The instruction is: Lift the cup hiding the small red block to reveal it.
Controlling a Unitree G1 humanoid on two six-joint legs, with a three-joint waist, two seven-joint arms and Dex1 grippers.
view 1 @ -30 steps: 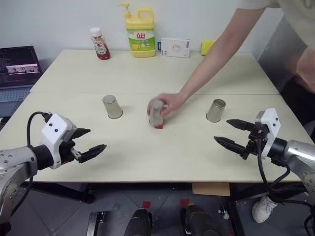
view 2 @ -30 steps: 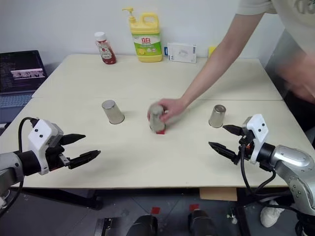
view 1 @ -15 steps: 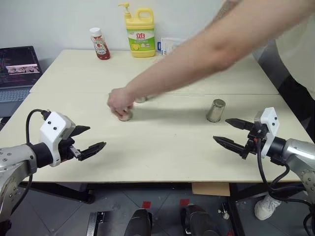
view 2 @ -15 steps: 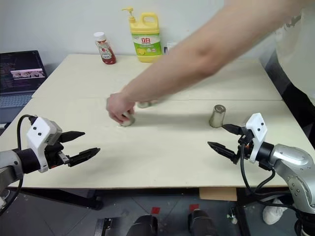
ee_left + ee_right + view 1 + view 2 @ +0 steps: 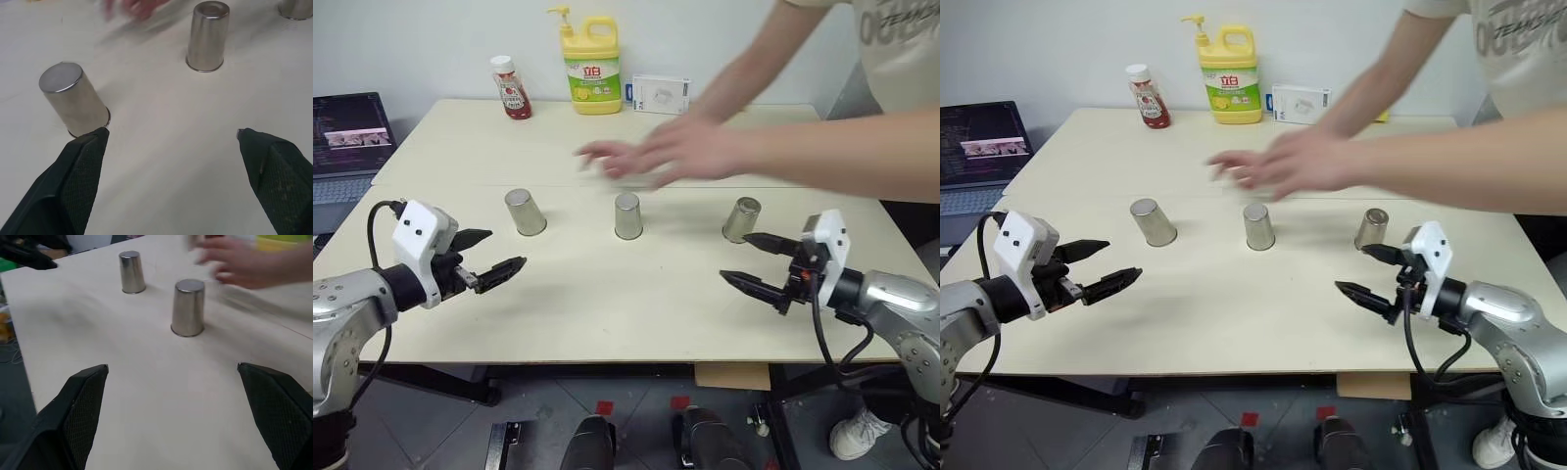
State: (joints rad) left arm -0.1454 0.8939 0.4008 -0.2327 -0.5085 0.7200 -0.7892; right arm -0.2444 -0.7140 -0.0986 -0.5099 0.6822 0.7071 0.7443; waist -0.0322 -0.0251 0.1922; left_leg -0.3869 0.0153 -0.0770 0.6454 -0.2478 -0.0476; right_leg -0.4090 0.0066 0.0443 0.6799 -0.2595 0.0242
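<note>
Three identical steel cups stand upside down in a row on the table: the left cup (image 5: 525,211), the middle cup (image 5: 627,215) and the right cup (image 5: 741,219). The small red block is hidden, and I cannot tell which cup covers it. My left gripper (image 5: 507,248) is open, just in front of and to the left of the left cup (image 5: 73,100). My right gripper (image 5: 733,256) is open too, close in front of the right cup, and holds nothing. The right wrist view shows the middle cup (image 5: 188,308) and the left cup (image 5: 131,271) beyond it.
A person's hand (image 5: 656,157) and forearm reach over the table behind the cups, touching none. At the far edge stand a yellow detergent bottle (image 5: 592,64), a ketchup bottle (image 5: 512,88) and a white box (image 5: 661,94). A laptop (image 5: 350,132) sits at the left.
The person's hand slid cups about, let go and drew back above the table. The cups now stand in an even row. Both grippers edged closer to the cups, still open.
</note>
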